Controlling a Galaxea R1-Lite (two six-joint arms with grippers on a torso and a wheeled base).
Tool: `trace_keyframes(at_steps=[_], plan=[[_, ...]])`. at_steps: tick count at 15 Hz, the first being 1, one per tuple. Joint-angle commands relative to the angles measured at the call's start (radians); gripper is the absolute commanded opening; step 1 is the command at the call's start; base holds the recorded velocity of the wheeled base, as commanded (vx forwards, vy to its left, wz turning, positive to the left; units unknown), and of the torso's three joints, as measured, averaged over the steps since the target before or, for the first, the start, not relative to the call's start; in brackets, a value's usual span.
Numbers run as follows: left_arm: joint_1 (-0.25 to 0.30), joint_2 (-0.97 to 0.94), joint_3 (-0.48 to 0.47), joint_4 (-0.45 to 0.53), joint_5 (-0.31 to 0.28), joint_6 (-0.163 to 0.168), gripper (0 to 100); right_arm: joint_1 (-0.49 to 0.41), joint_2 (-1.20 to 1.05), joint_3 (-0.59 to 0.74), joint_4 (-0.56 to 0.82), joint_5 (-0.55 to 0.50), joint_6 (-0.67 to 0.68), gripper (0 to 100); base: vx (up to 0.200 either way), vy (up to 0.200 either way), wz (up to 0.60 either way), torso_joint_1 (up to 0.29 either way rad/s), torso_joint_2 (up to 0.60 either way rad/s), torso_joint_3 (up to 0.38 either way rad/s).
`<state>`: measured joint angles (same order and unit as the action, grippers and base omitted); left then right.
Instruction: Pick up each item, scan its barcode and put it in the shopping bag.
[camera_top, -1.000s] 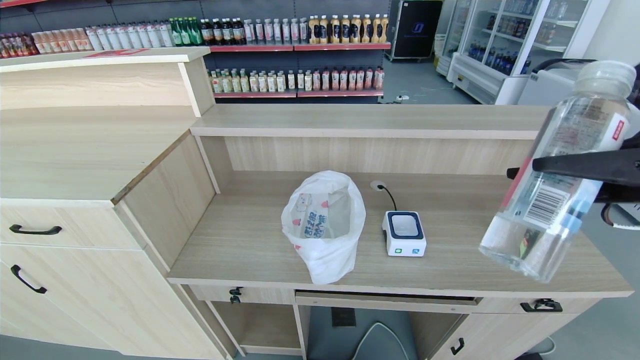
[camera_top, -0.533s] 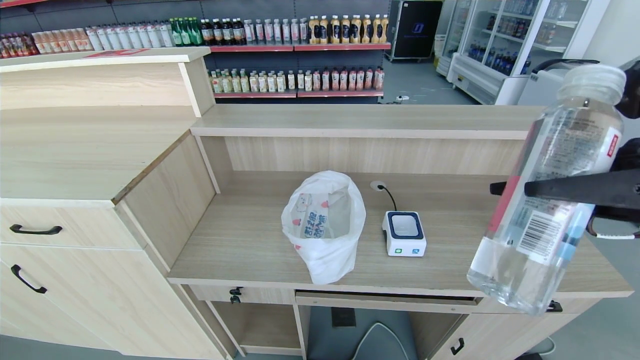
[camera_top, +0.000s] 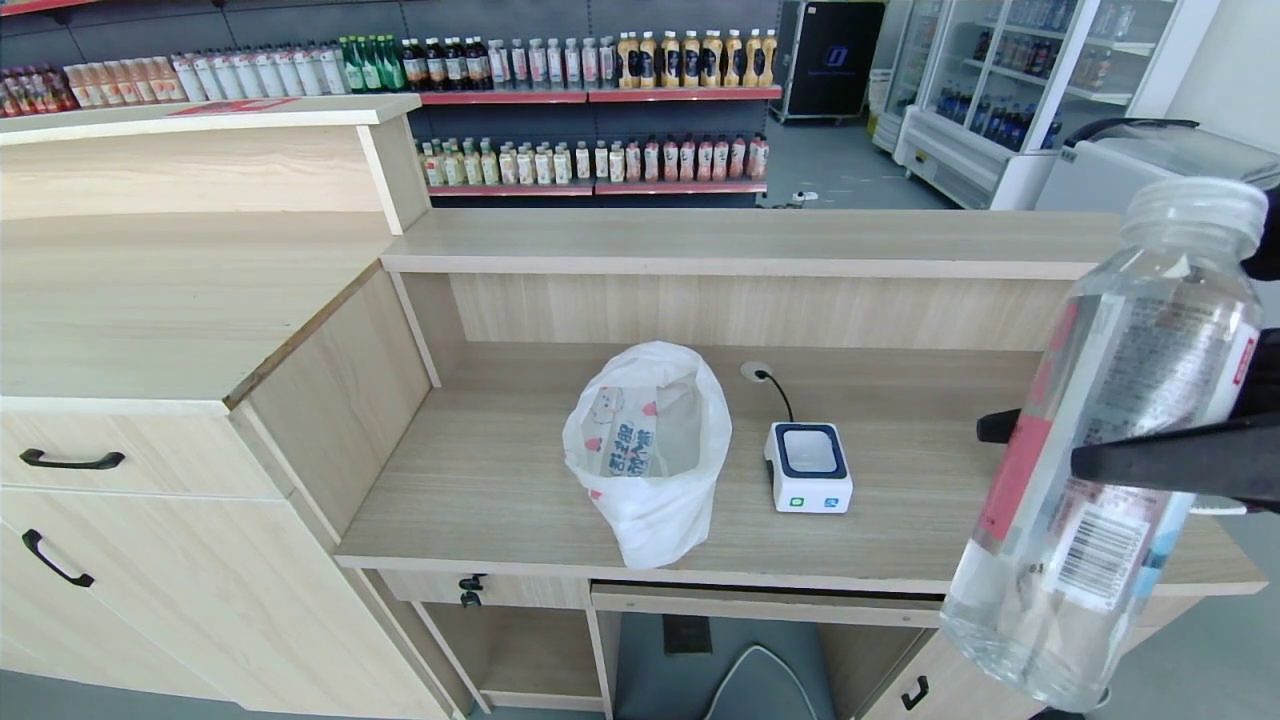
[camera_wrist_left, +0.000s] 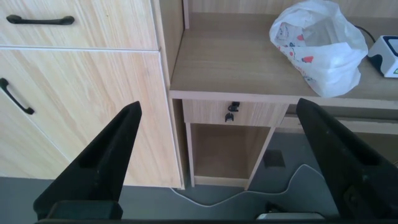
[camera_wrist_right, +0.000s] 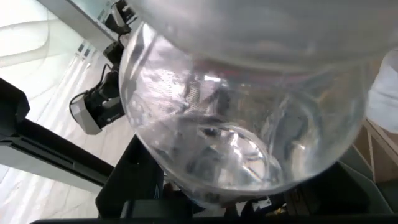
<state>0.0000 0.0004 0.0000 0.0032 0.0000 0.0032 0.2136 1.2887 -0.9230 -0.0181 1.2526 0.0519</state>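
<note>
Bottle (camera_top: 1110, 440) tilted, cap up-right, base down-left.

a small shop, seen from the checkout: red-edged shelves (camera_top: 600, 95) at the back hold rows of bottled drinks (camera_top: 690, 55), and glass-door coolers (camera_top: 1000, 80) stand at the far right. the wooden checkout surface (camera_top: 480, 480) carries a barcode scanner (camera_top: 808, 465) just beside a white plastic shopping bag (camera_top: 648, 450).
</note>
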Motion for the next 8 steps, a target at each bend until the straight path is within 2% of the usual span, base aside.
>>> trace_keyframes(at_steps=[1,8], plan=[[0.000,0.000,0.000,0.000,0.000,0.000,100,-0.002,-0.017,0.032,0.000,0.010,-0.006,0,0.000,0.000,0.00,0.000,0.00,0.000],[0.000,0.000,0.000,0.000,0.000,0.000,100,0.039,-0.114,0.061,0.052,0.033,0.014,0,0.000,0.000,0.00,0.000,0.00,0.000]])
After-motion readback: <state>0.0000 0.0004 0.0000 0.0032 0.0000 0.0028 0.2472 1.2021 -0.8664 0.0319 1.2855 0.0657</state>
